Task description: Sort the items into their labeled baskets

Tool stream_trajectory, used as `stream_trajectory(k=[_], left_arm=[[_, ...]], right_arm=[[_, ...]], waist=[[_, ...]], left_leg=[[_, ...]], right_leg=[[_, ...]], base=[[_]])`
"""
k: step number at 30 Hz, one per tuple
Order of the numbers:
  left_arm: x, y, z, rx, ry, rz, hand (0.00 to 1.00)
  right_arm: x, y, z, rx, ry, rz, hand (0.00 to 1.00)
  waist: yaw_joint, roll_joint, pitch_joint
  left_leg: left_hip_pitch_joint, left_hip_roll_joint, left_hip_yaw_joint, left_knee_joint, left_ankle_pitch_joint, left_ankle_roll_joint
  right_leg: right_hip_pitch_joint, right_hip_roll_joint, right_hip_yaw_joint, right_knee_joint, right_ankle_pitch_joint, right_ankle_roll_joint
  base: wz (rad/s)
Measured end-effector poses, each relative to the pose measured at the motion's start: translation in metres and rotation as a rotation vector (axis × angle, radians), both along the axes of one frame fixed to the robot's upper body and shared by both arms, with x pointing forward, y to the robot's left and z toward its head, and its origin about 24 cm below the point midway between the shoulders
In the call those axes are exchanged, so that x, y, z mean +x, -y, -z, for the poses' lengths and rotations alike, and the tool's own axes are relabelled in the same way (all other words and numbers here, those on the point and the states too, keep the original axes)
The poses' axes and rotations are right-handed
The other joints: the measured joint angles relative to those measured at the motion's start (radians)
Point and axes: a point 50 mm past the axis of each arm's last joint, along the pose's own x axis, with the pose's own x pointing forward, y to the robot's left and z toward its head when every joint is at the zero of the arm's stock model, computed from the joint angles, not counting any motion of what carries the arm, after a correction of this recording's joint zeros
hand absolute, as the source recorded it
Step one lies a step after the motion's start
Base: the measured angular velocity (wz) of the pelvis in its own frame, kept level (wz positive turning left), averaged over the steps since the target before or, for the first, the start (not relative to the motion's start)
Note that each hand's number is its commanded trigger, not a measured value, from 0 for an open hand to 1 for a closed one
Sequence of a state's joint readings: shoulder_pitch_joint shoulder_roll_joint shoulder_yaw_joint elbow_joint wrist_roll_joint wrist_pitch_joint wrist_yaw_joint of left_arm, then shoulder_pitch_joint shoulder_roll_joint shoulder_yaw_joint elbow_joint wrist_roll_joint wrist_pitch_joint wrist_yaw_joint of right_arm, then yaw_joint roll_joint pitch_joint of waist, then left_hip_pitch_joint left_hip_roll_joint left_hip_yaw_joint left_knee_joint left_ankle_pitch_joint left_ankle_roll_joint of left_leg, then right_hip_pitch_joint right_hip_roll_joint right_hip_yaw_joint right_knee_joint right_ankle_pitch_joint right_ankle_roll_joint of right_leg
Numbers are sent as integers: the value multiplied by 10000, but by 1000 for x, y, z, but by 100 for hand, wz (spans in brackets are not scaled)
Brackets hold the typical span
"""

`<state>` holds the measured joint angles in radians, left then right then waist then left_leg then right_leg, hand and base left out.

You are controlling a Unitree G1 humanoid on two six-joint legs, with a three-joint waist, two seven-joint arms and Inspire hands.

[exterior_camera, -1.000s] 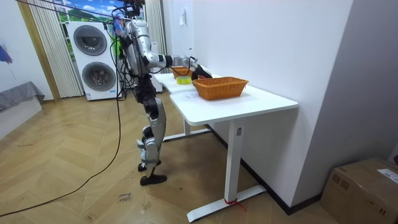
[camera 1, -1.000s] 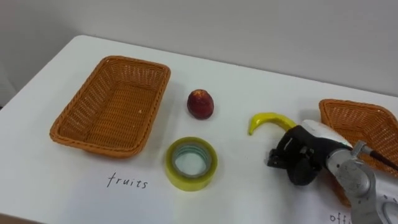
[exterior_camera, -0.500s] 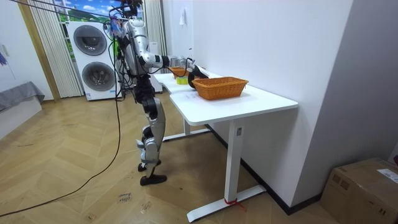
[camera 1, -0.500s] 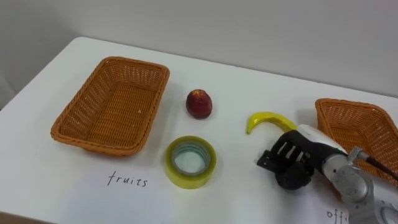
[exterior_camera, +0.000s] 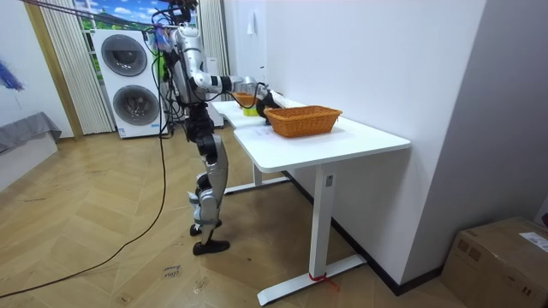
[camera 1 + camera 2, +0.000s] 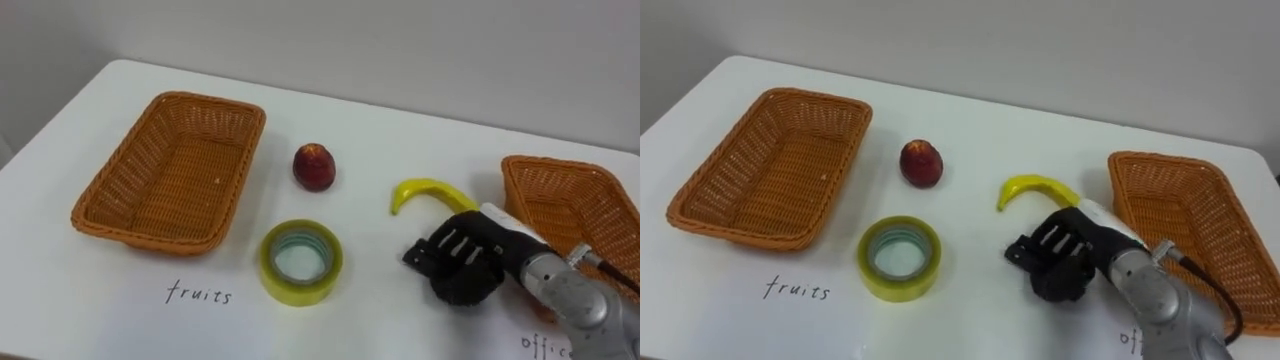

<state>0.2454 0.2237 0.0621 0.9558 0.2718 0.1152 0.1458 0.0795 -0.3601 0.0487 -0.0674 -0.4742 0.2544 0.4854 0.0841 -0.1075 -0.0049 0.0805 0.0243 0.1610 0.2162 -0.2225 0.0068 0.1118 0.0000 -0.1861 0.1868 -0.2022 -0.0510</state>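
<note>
your right hand (image 6: 465, 270): loose, empty | near the tape roll's (image 6: 300, 293) right side, fingertips toward it | banana (image 6: 430, 188) off the tape's far right, lying crosswise | tape's prob next

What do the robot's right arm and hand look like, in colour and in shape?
The right hand has black fingers and a black thumb, with a white cover on its back. The forearm behind it is a rounded tube of silver-grey metal. A thin dark cable runs along the top of the forearm.
</note>
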Motion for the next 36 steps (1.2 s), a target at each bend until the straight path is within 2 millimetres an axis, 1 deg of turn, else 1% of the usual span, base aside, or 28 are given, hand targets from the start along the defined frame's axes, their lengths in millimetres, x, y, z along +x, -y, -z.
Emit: stream_trajectory(k=[2,4,5,7,10,11,13,16,22,24,26,30,31,36], left_arm=[[-5,-1,0,-16,4,-185,0],[-7,-1,0,-43,100,-249,0],[-8,-1,0,-52,136,-319,0],[-13,-3,0,-15,87,-510,0],[-18,-4,0,-6,12,-568,0],[-18,-3,0,-4,16,-571,0],[-24,-3,1,-2,-116,-634,0],[-30,-3,1,130,-236,-719,0],[-34,-4,1,158,-259,-975,0],[-37,-4,1,159,-320,-1051,0],[-38,-3,1,127,-346,-1095,0],[-40,-2,1,74,-279,-1481,0],[-42,-2,1,78,-308,-1552,0],[-45,-1,0,-74,-310,-1680,0]], right_arm=[[2,-3,-12,620,571,-100,100],[5,-3,-34,1605,1663,-162,100],[6,-3,-40,1794,1969,-167,100],[7,-2,-59,2358,3037,-99,100],[7,6,-77,2910,4151,342,100],[8,8,-79,3017,4342,456,100],[11,15,-91,3003,5226,961,100],[15,20,-103,2899,6283,1430,100],[13,31,-110,2671,7267,2467,100],[13,32,-109,2643,7388,2681,100],[12,35,-110,2592,7511,2883,100],[10,52,-109,2305,7719,3752,100],[8,57,-108,2241,7724,3965,100],[6,65,-102,2099,7565,4419,100]], waist=[[-82,14,26],[-190,38,46],[-197,38,47],[-253,30,55],[-290,16,64],[-307,12,63],[-372,10,64],[-526,12,64],[-664,40,56],[-796,67,60],[-837,94,77],[-832,130,72],[-832,117,64],[-899,92,28]], left_leg=[[13,5,29,-3,0,0],[42,15,71,-19,0,1],[55,14,71,-39,0,1],[159,10,95,-122,0,0],[142,7,132,-154,-3,5],[135,6,133,-154,-6,11],[134,0,152,-175,-9,15],[146,5,161,-179,-9,15],[20,13,168,-167,-9,14],[14,19,169,-163,-9,14],[9,22,167,-167,-11,13],[117,28,175,-181,-15,16],[181,31,198,-194,-15,15],[236,39,281,-188,-20,14]], right_leg=[[2,0,19,2,0,1],[-2,6,74,-7,0,2],[-19,10,92,-10,0,2],[-60,19,142,-13,-3,6],[-61,8,155,-15,-18,31],[-63,7,156,-15,-20,35],[-92,4,184,-16,-23,40],[-116,9,190,-26,-23,40],[-142,13,196,-3,-23,40],[-129,14,184,-1,-23,40],[-132,15,179,-1,-22,39],[-87,18,189,16,-21,38],[-80,18,197,16,-21,38],[-86,20,270,30,-21,38]], base=[[-5],[-5],[-4],[-6],[-2],[0],[0],[0],[0],[0],[0],[0],[-3],[-5]])
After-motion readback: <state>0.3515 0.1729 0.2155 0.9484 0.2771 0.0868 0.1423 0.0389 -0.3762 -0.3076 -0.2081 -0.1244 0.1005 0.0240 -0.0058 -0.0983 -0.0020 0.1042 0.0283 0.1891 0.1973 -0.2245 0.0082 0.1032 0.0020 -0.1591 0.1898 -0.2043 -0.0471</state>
